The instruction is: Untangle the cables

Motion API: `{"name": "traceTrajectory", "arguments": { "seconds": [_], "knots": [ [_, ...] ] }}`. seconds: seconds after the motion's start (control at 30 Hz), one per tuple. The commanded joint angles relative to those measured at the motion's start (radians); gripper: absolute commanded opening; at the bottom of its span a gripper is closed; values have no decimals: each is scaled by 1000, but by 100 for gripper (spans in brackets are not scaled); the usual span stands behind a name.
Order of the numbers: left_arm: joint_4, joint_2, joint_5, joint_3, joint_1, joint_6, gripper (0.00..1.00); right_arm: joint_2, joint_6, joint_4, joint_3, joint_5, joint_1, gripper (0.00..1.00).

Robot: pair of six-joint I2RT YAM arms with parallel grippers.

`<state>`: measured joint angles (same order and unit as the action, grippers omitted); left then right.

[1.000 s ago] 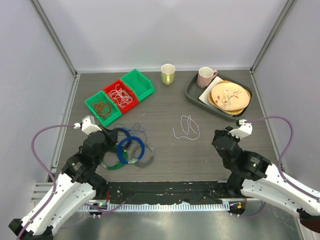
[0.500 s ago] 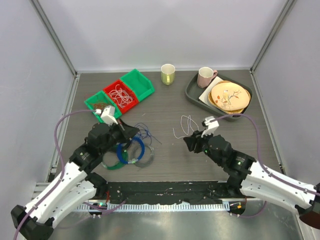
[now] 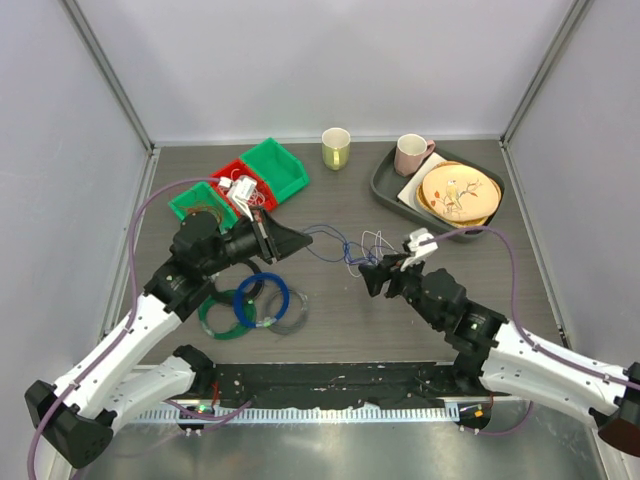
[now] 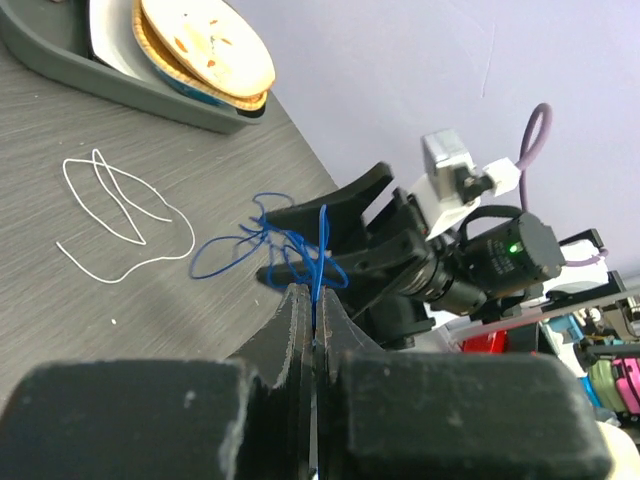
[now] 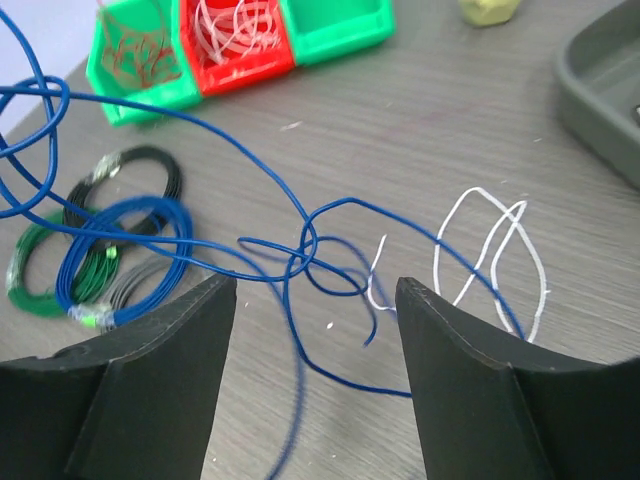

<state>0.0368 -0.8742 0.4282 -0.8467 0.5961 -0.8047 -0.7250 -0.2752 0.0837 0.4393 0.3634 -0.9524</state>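
Note:
My left gripper (image 4: 315, 296) is shut on a thin blue cable (image 4: 291, 246), which hangs in tangled loops above the table. In the top view this left gripper (image 3: 303, 241) sits left of centre, and the blue cable (image 3: 328, 246) stretches right from it. My right gripper (image 5: 315, 292) is open, its jaws wide on either side of the blue cable's knot (image 5: 311, 250) without touching it. It shows in the top view (image 3: 371, 273) just below the loose white cable (image 3: 375, 243). That white cable (image 5: 490, 250) lies flat on the table. More thin cables fill the red bin (image 3: 240, 188) and a green bin (image 3: 204, 212).
Coiled rings (image 3: 247, 306) in black, blue, green and grey lie at the front left. An empty green bin (image 3: 277, 166) stands by the red one. At the back are a yellow cup (image 3: 336, 148), a pink mug (image 3: 411, 153) and a grey tray (image 3: 386, 186) with plates (image 3: 458, 193).
My left gripper has lifted the blue cable off the coils and carried it right and away. My right arm has swung left toward it and its jaws have opened.

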Motion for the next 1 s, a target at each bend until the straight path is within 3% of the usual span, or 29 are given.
{"name": "traceTrajectory", "arguments": {
  "seconds": [0.0,0.17,0.27,0.4,0.57,0.8,0.97],
  "knots": [
    [0,11,61,-11,4,93,0,139,4,50,-45,131,0,73],
    [69,-26,29,14,4,142,0,281,-7,148,-138,20,0,92],
    [71,-61,46,14,4,159,0,299,-15,168,-151,-1,0,96],
    [68,-118,119,-11,4,206,0,259,-13,159,-139,-26,0,98],
    [94,-164,98,-29,4,229,0,155,-18,150,-111,-78,0,99],
    [72,-175,139,6,5,233,0,-14,-62,56,-31,113,0,98],
    [46,-132,165,44,18,239,0,-142,-44,28,-1,151,0,98]
  ]
}}
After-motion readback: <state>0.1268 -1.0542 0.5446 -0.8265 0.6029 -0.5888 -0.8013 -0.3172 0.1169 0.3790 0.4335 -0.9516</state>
